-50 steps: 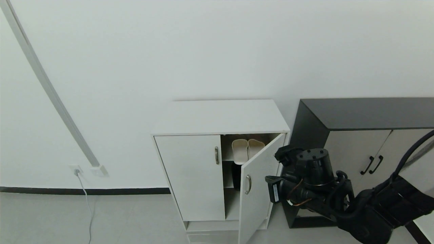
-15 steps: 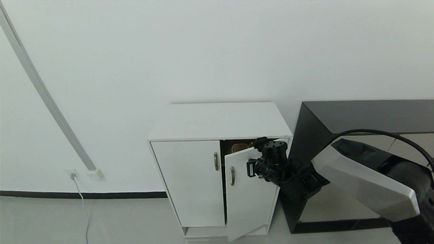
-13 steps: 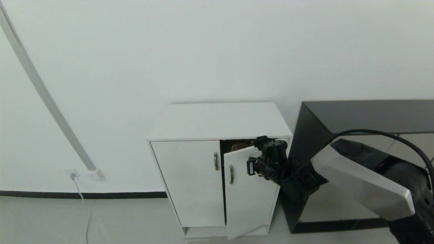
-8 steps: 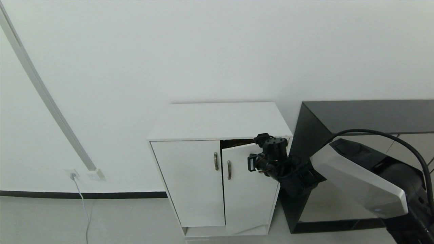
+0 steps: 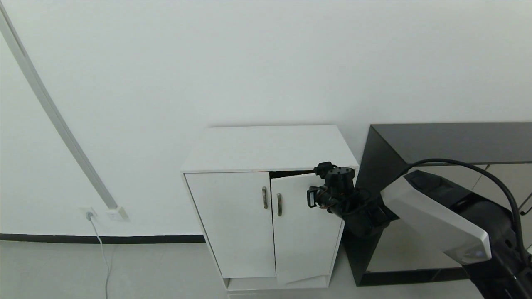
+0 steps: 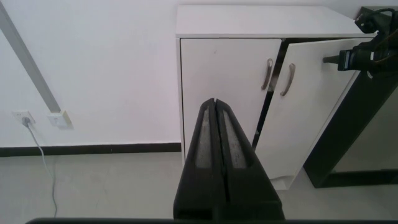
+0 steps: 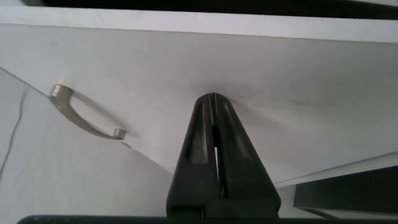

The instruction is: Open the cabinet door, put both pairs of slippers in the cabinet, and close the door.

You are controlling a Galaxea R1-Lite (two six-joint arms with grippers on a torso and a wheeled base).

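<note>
The white cabinet (image 5: 266,147) stands against the wall with its left door (image 5: 232,224) shut. Its right door (image 5: 303,236) stands almost shut, leaving a thin dark slit along the top. My right gripper (image 5: 326,191) is shut, and its fingertips press flat on the upper part of that door (image 7: 298,81), beyond the metal handle (image 7: 87,118). What lies inside the cabinet is hidden behind the doors. My left gripper (image 6: 214,102) hangs shut and empty well in front of the cabinet (image 6: 261,18), above the floor.
A black sideboard (image 5: 436,141) stands a little apart from the cabinet's right side. On the left wall a slanted cable duct (image 5: 54,112) ends at a socket with a hanging cord (image 5: 89,215). Grey floor (image 5: 124,270) lies open in front and to the left.
The right door has swung from wide open to nearly shut with my right gripper against it. The pale slippers seen inside earlier are now covered. The head view shifted slightly early on.
</note>
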